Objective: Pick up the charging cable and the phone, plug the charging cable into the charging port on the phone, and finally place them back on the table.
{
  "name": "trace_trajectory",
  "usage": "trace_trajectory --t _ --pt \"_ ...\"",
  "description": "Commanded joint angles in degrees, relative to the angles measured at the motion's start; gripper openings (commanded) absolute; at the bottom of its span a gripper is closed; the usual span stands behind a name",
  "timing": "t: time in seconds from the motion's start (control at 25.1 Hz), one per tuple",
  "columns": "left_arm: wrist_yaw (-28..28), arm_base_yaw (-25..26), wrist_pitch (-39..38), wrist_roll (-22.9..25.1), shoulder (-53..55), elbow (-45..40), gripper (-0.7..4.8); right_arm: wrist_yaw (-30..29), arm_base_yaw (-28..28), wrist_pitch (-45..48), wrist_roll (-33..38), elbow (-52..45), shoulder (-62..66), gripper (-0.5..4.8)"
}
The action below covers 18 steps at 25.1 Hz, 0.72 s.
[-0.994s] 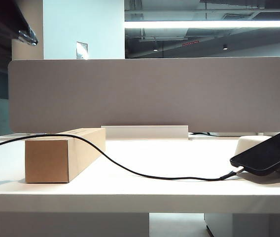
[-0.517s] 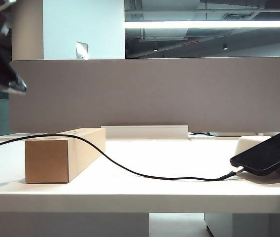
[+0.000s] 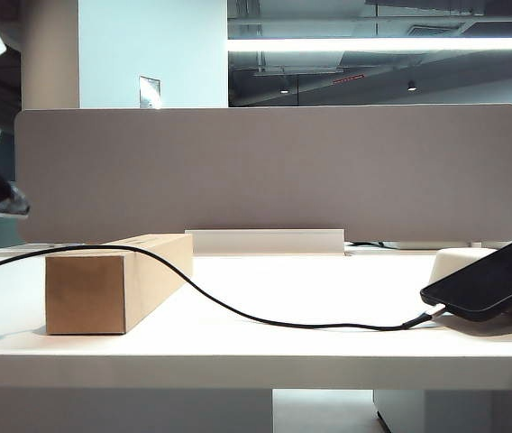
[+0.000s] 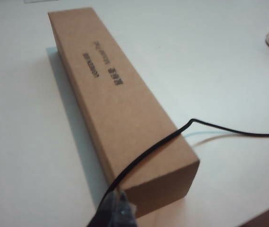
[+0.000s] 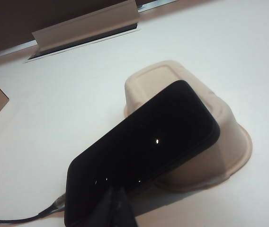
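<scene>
The phone (image 3: 492, 278) leans tilted on an upturned cream tray (image 5: 205, 142) at the right end of the table (image 3: 256, 361), its low end down near the tabletop. The charging cable (image 3: 238, 311) runs from the left edge of the exterior view, over a cardboard box (image 3: 112, 284), and across the white surface to that low end. Its plug appears to sit in the phone's bottom edge, though the charging port itself is too small to make out.

Judging by this, the plugging looks done and both things lie set down, so the task seems to be at its end. What remains, if anything, is to draw both arms clear without snagging the cord.

The left gripper (image 4: 117, 213) hangs in the air to the left of the box, its jaws closed on nothing, well clear of the cable where it crosses the box. The right gripper (image 5: 116, 204) hovers short of the phone's low end, likewise closed and empty.
</scene>
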Motion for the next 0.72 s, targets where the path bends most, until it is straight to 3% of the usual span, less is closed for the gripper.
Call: trace_trajectory --t 0.04,0.2,0.4,0.48,0.6,0.72 --pt "-1.0 0.0 0.8 -0.5 -0.1 -0.6 -0.06 -0.1 0.0 -1.8 -0.2 -0.3 -0.1 -0.01" --pt "0.1 -0.1 0.9 -3.7 -0.1 -0.5 -0.06 -0.1 0.0 -2.1 -0.2 -0.3 -0.1 -0.01" --pt "0.9 -0.1 0.9 -3.7 -0.1 -0.5 -0.06 -0.1 0.0 -2.1 -0.2 -0.3 -0.1 -0.01" --pt "0.0 0.0 0.8 0.9 -0.1 -0.5 -0.06 -0.1 0.0 -2.1 -0.2 -0.3 -0.1 -0.01" --pt "-0.4 0.0 0.9 3.1 -0.1 -0.5 -0.06 -0.1 0.0 -2.1 -0.2 -0.3 -0.1 -0.01" --pt "-6.0 1.7 0.5 4.3 -1.6 -1.4 -0.06 -0.1 0.0 -2.4 -0.2 -0.3 -0.1 -0.01"
